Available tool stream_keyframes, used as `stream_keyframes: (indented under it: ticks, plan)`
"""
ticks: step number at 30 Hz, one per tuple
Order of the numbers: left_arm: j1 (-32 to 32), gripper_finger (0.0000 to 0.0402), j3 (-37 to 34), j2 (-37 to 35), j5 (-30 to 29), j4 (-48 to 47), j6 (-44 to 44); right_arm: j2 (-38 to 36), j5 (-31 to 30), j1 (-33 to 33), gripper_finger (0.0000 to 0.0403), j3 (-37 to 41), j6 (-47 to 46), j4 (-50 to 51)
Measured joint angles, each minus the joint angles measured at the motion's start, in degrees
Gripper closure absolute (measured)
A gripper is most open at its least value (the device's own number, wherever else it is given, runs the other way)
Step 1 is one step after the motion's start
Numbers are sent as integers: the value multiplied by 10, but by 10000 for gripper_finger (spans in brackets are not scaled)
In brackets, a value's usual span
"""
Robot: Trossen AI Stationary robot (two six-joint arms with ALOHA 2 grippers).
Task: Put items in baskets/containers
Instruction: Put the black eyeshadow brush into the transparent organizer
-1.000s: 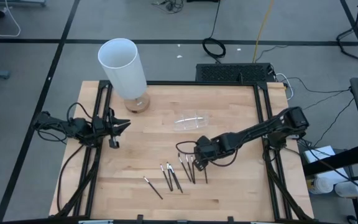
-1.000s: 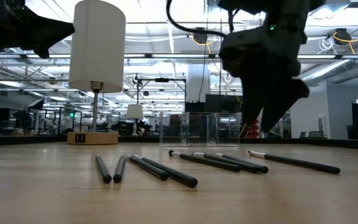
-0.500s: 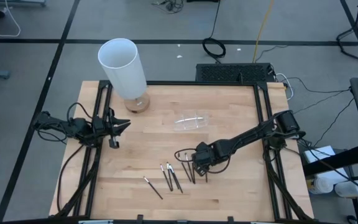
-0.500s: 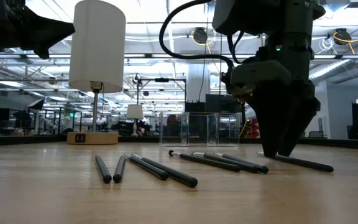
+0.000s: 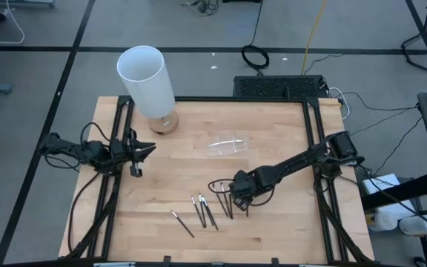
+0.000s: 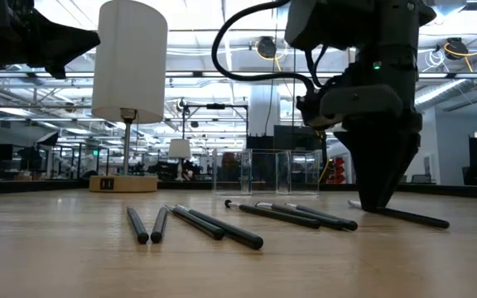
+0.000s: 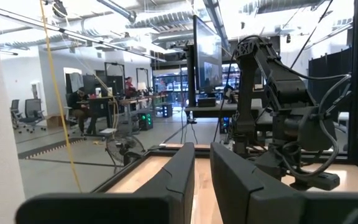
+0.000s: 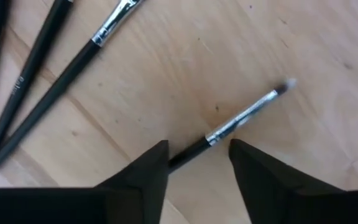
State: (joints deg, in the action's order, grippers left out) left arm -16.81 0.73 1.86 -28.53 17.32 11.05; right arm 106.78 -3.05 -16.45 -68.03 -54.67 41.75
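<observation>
Wooden table point(image 5: 273, 230): nine brushes point(image 5: 204, 211), one tray point(image 5: 230, 144)

Right end effector point(image 8: 199, 163) hides the brush point(image 8: 241, 117) handle.

Around my wooden worktop: what stands by.

My pale wooden plank worktop point(image 5: 273, 130) carries a tall white cylinder lamp shade on a round wooden base point(image 5: 148, 83) at its far left corner; from table height I see the same shade upright on its thin stem point(image 6: 128, 62). A black steel frame point(image 5: 313, 133) edges the worktop. Beyond the far edge a flat black keyboard-like box point(image 5: 280, 87) lies on the grey floor point(image 5: 199, 26), with a coiled black cable point(image 5: 255, 56) and a yellow cord point(image 5: 314, 33) trailing near it. In the room behind, people sit at desks point(image 7: 87, 107) under bright ceiling lights.
</observation>
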Motion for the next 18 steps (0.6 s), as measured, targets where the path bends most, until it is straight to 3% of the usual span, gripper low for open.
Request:
stream_keyframes:
  ticks: [12,18]
  plan:
    - [0,341,0,0,0,0,0,1,-2,0,375,1,77,-9]
    - [0,341,0,0,0,0,0,0,-1,0,398,10,98,-13]
